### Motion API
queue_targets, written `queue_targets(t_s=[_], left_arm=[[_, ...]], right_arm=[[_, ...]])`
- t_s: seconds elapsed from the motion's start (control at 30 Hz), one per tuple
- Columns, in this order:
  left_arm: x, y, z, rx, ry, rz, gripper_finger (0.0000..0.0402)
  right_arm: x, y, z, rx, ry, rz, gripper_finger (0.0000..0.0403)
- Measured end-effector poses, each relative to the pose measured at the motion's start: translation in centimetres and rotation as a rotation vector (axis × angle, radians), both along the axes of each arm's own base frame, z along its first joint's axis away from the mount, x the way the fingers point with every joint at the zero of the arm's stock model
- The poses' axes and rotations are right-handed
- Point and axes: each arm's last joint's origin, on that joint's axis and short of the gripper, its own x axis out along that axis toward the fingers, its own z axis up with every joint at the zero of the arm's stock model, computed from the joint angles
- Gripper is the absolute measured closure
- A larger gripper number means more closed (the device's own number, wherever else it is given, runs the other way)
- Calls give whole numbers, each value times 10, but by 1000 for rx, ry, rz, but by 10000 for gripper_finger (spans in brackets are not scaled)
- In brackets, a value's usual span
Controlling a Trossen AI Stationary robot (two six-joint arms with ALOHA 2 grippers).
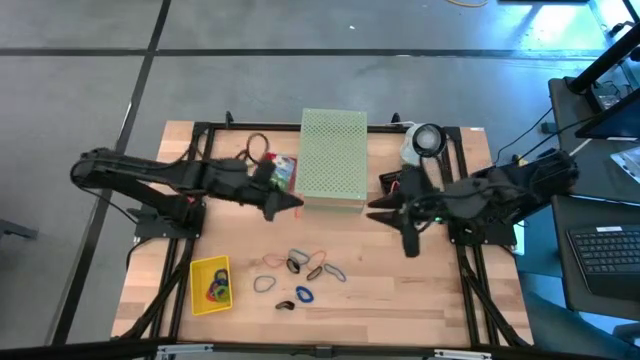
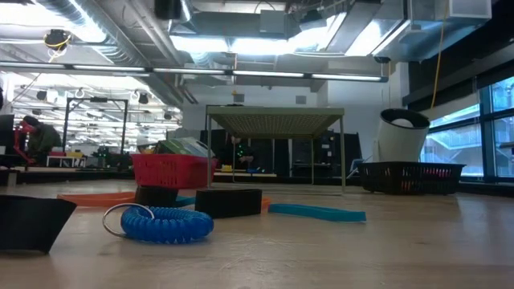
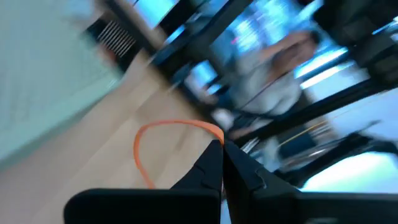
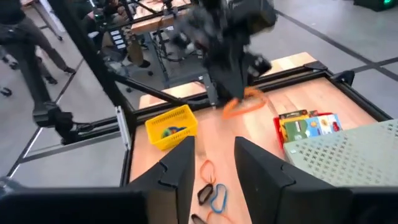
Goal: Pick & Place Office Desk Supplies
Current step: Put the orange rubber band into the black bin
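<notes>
Wooden table (image 1: 420,290), left gripper (image 3: 222,146) raised beside the pale green perforated box (image 1: 333,160), pinched tight on an orange rubber band (image 3: 149,134); right gripper (image 4: 214,152) hovering, fingers parted, empty; both wrist views show the band dangling; other loops (image 1: 300,270) mid-table beside the yellow basket (image 1: 196,296)

Wooden table (image 1: 420,290) bearing a yellow basket (image 1: 197,297) near left, scattered rubber-band loops (image 1: 305,270) near centre, and a pale green perforated box (image 1: 333,160) far centre.

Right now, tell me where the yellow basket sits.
In the high view the yellow basket sits at the table's near left, left of the scattered rubber-band loops, with a few loops inside it.
</notes>
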Motion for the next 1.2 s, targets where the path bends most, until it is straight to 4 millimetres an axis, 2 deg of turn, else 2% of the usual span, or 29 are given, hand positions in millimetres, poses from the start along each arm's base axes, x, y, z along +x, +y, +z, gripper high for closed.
queue_targets(t_s=[0.2,0.33,0.47,0.67,0.97,1.2], left_arm=[[2,3,22,12,-225,-21,400],[4,4,25,17,-268,7,399],[5,5,28,28,-296,33,400],[6,5,31,56,-339,42,400],[6,6,31,75,-345,72,400],[23,5,26,72,-382,57,400]], right_arm=[[31,0,-12,1,-6,-43,224],[50,-2,-16,49,-50,-73,180],[67,-7,-23,104,-60,-109,155],[87,-14,-36,131,-54,-164,153],[97,-24,-33,138,-120,-174,166],[105,-29,-38,142,-117,-177,168]])
